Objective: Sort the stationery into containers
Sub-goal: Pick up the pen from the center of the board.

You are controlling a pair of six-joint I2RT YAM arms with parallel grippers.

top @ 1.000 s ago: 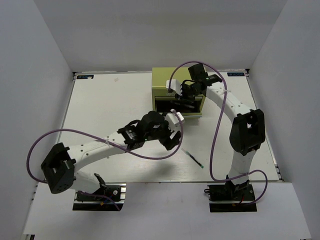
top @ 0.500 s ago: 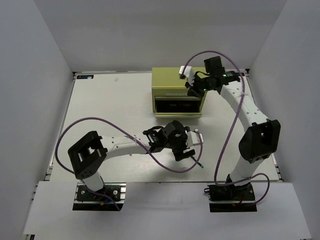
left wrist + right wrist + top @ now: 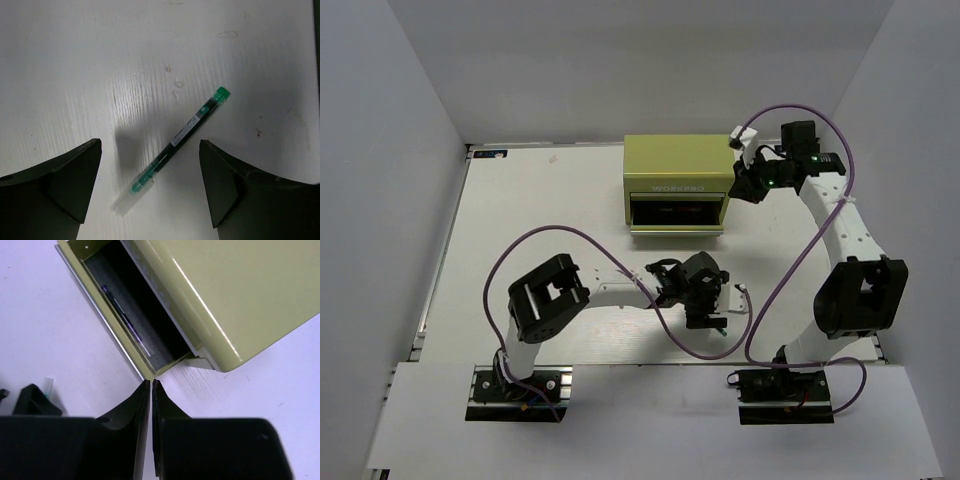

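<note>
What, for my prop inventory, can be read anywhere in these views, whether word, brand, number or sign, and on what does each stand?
"WORKPRO": pale lettering on the front of the yellow-green tool chest.
White printed label on the green pen: too small to read.
Blue sticker at the far left corner of the table: too blurred to read.
Nothing else legible.

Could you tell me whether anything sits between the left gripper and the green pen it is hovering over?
Nothing visible does. The left wrist view shows the green pen lying alone on the white table, directly below the left gripper, whose jaws stand open to either side of it.
</note>
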